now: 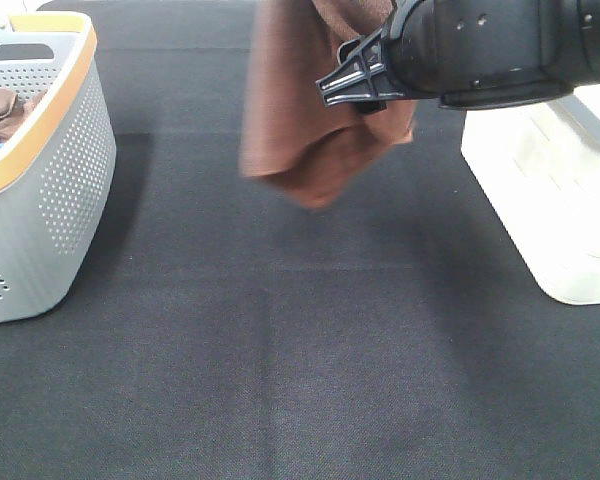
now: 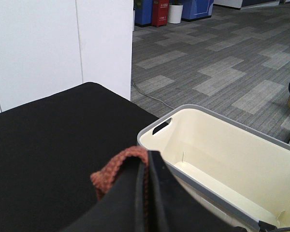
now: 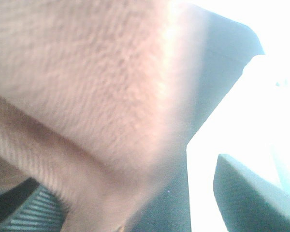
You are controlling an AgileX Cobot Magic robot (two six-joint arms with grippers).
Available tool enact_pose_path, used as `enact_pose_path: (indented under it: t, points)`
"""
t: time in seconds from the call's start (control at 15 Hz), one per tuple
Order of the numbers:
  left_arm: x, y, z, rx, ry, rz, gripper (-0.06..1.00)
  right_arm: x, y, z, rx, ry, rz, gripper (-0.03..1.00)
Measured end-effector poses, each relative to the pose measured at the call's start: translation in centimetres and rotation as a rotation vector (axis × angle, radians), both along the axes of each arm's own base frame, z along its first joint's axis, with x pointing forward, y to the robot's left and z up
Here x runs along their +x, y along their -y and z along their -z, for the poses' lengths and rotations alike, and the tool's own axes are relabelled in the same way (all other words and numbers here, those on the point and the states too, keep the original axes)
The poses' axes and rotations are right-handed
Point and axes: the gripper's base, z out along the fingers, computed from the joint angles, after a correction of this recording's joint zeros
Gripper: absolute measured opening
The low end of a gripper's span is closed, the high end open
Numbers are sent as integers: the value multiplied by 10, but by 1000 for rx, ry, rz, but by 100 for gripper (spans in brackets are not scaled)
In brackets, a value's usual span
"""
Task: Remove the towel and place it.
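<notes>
A thick black robot arm (image 1: 500, 45) fills the overhead view's 1 o'clock corner, its right gripper (image 1: 328, 88) against a hanging rust-brown terry towel (image 1: 290, 130); whether it pinches is unclear. The left gripper (image 2: 147, 162) is clamped on the towel's edge. The towel hangs, long axis vertical, over the black table (image 1: 280, 350), with the cream plastic bin (image 1: 550, 220) at its 3 o'clock.

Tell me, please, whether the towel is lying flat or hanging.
Hanging: the towel droops above the table, pinched in the left gripper.
</notes>
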Motion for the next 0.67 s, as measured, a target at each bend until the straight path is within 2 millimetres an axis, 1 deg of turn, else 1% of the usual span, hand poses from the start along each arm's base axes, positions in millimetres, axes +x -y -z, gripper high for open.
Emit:
enact_pose_path:
  t: [0.07, 0.13, 0.2, 0.33, 0.47, 0.53, 0.6, 0.67]
  points:
    - [0, 0, 0, 1, -1, 1, 0, 0, 0, 0, -4, 0, -2, 74]
    - [0, 0, 0, 2, -3, 2, 0, 0, 0, 0, -5, -1, -2, 71]
    - [0, 0, 0, 4, -4, 2, 0, 0, 0, 0, -6, -1, -3, 65]
    - [0, 0, 1, 4, -5, 3, 0, 0, -1, 0, -13, -5, -14, 48]
    - [0, 0, 1, 21, 7, -1, 0, 0, -2, 1, -41, -8, -39, 26]
    - [1, -2, 2, 72, 42, -14, 0, 0, -2, 1, -53, -8, -47, 17]
    - [3, -4, 2, 128, 81, -29, 0, 0, -2, 1, -57, -8, -49, 5]
    - [4, -6, 3, 187, 121, -44, 0, -1, -1, -1, -55, -5, -50, 0]
